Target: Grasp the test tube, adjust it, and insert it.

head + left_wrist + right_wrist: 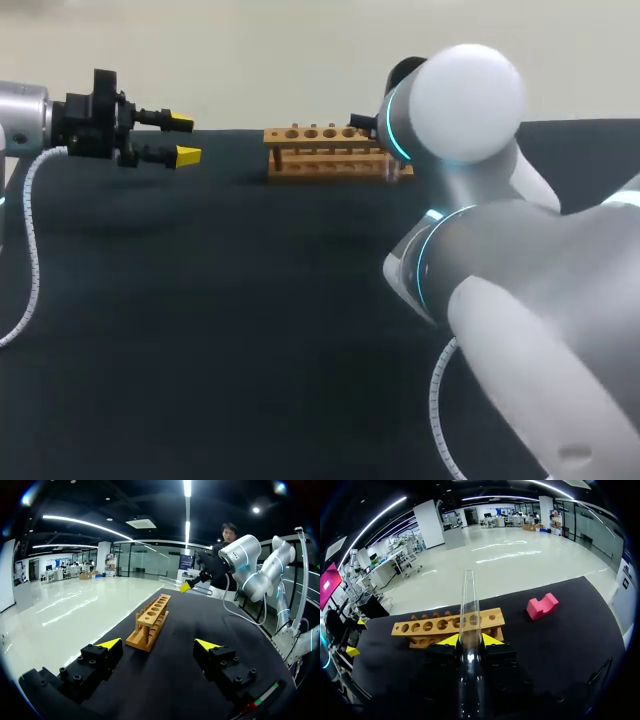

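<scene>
Where the right arm comes in over the far part of the table (pixel 200 330), holds a clear test tube (pixel 468 610) in the right gripper (pixel 470 639), yellow-tipped fingers clamped on the glass from both sides. Runs out along the fingers and well past their tips, pointing toward the wooden rack (pixel 447 625). Lies ahead of that gripper and lower down, long side across, a row of round holes along the top board. Cannot tell from the wrist whether the tube's far end touches the wood. Seen from the left wrist, hangs raised above the rack's far end, clear of it. Sits on the dark table near one end of the rack, a pink block (pixel 542 606), apart from the wood. Hovers at the table's left side, the left gripper (pixel 185 140), above the surface and well apart from the rack, fingers spread wide. In the head view, mostly hidden behind the right arm's own joints.
</scene>
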